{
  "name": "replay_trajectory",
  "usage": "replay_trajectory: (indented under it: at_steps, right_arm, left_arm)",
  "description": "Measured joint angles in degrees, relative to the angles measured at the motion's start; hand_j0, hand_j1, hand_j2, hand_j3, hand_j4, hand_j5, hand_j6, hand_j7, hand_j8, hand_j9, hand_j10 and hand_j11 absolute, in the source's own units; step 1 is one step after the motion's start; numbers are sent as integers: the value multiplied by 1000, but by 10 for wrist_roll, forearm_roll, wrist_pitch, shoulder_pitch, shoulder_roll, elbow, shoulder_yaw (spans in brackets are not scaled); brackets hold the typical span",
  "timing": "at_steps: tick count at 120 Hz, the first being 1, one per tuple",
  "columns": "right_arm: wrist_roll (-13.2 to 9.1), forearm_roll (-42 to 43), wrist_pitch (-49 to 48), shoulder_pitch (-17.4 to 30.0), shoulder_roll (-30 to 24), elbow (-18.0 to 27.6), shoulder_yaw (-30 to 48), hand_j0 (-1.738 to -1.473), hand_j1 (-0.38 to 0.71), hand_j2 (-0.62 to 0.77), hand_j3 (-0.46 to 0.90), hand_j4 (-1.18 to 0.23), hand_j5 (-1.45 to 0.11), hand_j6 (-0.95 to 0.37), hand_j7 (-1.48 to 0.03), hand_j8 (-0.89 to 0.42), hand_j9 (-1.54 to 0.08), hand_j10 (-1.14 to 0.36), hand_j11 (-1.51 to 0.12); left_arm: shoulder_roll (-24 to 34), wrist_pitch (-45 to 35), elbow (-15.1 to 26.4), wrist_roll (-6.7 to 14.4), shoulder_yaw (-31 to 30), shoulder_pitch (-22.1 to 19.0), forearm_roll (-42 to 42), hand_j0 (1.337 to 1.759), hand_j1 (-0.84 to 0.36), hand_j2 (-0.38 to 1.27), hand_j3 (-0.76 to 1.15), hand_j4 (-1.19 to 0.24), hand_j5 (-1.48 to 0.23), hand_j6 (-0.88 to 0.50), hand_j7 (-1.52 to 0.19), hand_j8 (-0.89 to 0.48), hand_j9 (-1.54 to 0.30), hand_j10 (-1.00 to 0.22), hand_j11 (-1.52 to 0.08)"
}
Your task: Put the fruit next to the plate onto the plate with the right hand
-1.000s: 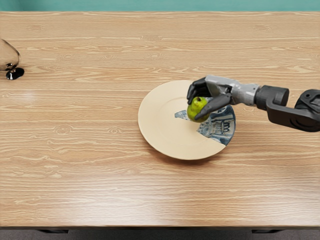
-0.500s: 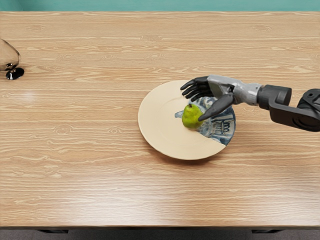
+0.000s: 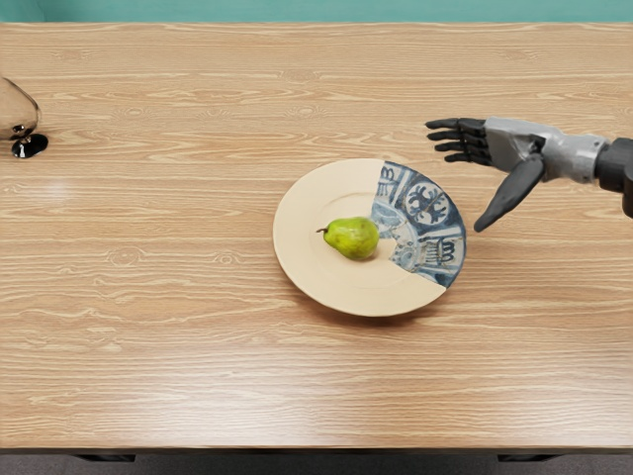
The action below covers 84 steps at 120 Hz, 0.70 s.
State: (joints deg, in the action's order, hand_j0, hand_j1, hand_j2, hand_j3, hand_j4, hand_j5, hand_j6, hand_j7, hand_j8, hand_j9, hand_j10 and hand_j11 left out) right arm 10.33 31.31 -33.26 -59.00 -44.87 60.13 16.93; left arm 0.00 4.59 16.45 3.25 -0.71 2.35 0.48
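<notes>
A green pear [image 3: 352,237] lies on its side near the middle of the round plate [image 3: 307,237], stem pointing left. The plate is cream with a blue and white patterned wedge on its right part. My right hand [image 3: 475,168] hangs above the table up and to the right of the plate, apart from the pear. Its fingers [image 3: 455,139] are spread and the thumb points down toward the plate's rim. It holds nothing. The left arm does not show.
A glass object on a dark base [image 3: 20,124] stands at the far left edge of the wooden table [image 3: 178,327]. The table's front edge runs along the bottom of the view.
The right hand let go of the pear over the plate, opened and drew back to the right and upward. The pear tipped over onto its side on the plate.
</notes>
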Motion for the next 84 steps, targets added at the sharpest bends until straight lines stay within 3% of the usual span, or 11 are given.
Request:
replay_trajectory:
  at_steps: [30, 84]
  right_arm:
    - [0, -46, -16, 2, -50, -1, 0, -1658, -311, -3, 0, -37, -45, -38, -45, -36, -45, -35, -45]
    - [0, -56, -17, 3, -58, -1, 0, -1658, -325, -1, 0, -24, -29, -25, -29, -24, -29, -23, -29]
  left_arm:
    - [0, -1, -1, 0, 0, -31, 1, 1658, 346, 0, 0, -2, -3, -2, -3, -2, -3, -2, -3]
    - [0, -2, -1, 0, -1, -32, 1, 1658, 346, 1, 0, -2, -3, -2, -3, -2, -3, -2, -3]
